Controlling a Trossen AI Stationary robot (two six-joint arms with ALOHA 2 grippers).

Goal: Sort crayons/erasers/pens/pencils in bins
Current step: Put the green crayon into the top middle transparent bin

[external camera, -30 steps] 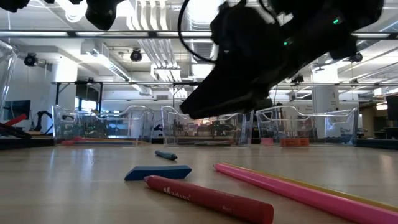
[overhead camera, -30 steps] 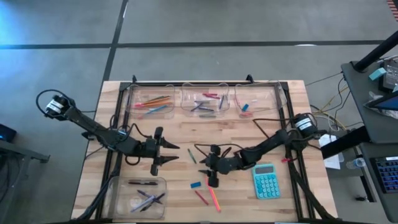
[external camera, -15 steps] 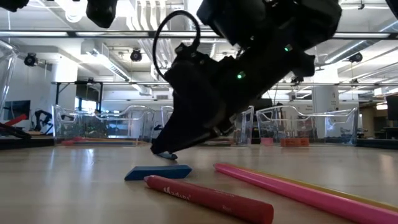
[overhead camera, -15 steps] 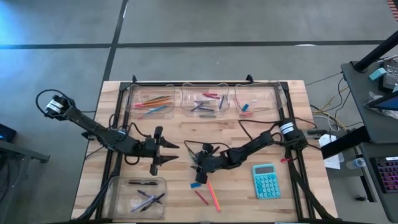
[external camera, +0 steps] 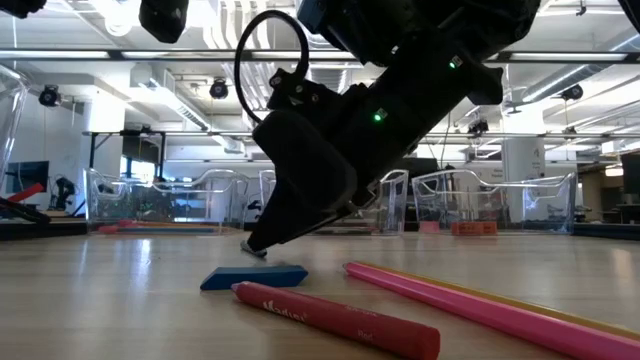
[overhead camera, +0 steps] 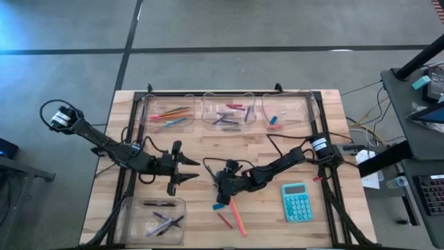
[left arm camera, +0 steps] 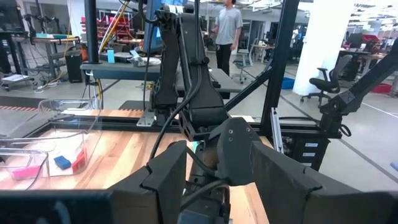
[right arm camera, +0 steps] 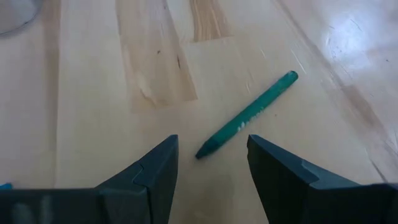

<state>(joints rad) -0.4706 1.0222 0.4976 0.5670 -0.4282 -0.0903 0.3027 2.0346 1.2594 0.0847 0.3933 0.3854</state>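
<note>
A green crayon (right arm camera: 249, 115) lies flat on the wooden table (overhead camera: 277, 156). My right gripper (right arm camera: 211, 142) is open and low over it, tilted downward, with one finger on each side of the crayon's pointed end and touching neither side. In the low view my right gripper (external camera: 258, 245) has its tips just above the tabletop. My left gripper (overhead camera: 195, 171) waits open above the table, left of centre, holding nothing. A blue eraser (external camera: 253, 277), a red crayon (external camera: 335, 320) and a pink pencil (external camera: 480, 305) lie just nearer than my right gripper.
Three clear bins (overhead camera: 172, 111), (overhead camera: 229, 111), (overhead camera: 286, 111) line the far edge and hold sorted sticks and erasers. A fourth bin (overhead camera: 132, 221) at the near left holds dark pens. A teal calculator (overhead camera: 296, 202) lies to the right. A person stands in the room beyond.
My right gripper has moved toward the table's left edge and sunk toward the tabletop, tipping its fingers further down, until it stands over the green crayon. Its fingers have stayed open. Nothing on the table has moved.
</note>
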